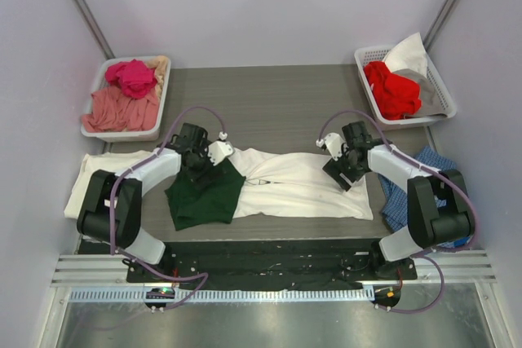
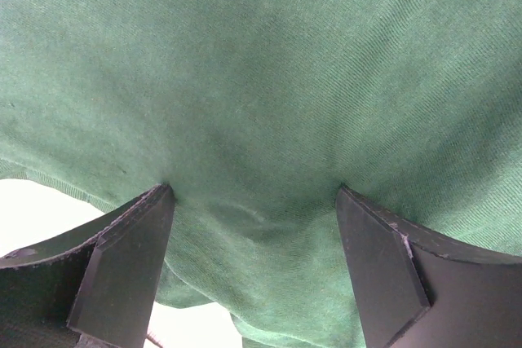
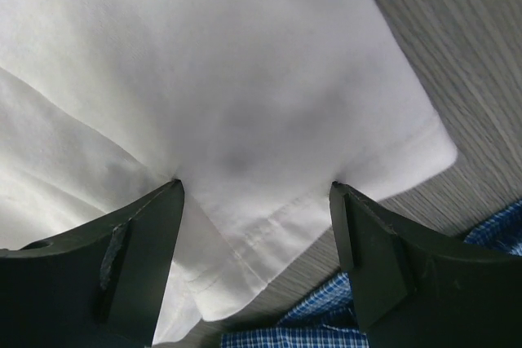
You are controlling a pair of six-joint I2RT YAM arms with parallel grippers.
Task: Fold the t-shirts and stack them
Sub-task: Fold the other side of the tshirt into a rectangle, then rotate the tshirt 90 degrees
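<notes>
A white t-shirt [image 1: 306, 189] lies spread across the middle of the table. A dark green t-shirt [image 1: 204, 197] lies crumpled over its left end. A cream t-shirt [image 1: 86, 173] lies flat at the far left. My left gripper [image 1: 208, 165] is open, and its fingertips rest on the green fabric [image 2: 261, 95], which fills the left wrist view. My right gripper [image 1: 347, 170] is also open. In the right wrist view its tips press down on the white tee's hemmed corner [image 3: 245, 103]. Nothing is pinched between either pair of fingers.
A grey basket [image 1: 94, 129] at the back left holds pink garments [image 1: 126, 91]. Another basket [image 1: 444, 95] at the back right holds a red garment [image 1: 391, 87] and pale cloth. A blue checked cloth [image 1: 408, 189] lies beside the right arm, close to the white hem [image 3: 326, 332].
</notes>
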